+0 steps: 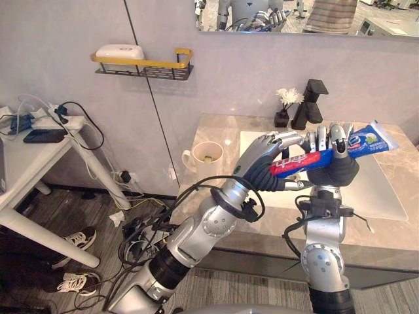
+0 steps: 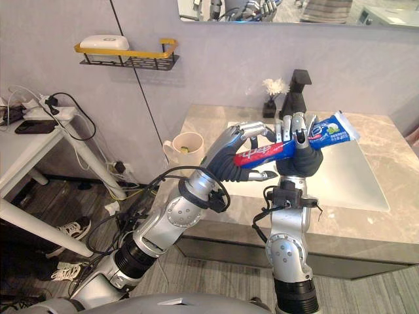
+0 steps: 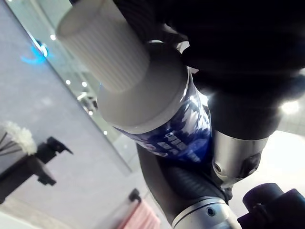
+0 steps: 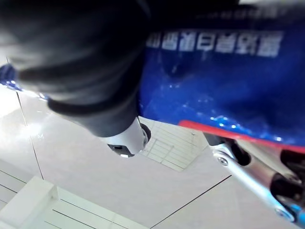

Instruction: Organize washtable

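Gleaming tube: glossy blue, red and white toothpaste tube [image 1: 302, 161], flat crimped tail, ribbed white cap [image 3: 102, 45], held aloft over the sink's near edge.
Left hand [image 1: 262, 163]: fingers curled round the cap end.
Right hand [image 1: 340, 171]: fingers wrapped round the tube's middle.
Washtable [image 1: 216, 134]: polished beige marble, rectangular white sink [image 1: 380, 193], black faucet [image 1: 311, 104], cream mug [image 1: 206, 156].
Wall: grey panels, yellow-railed wire shelf [image 1: 144, 65], mirror [image 1: 314, 16].

Bright even light, perhaps overhead; gleaming washtable [image 1: 220, 133]
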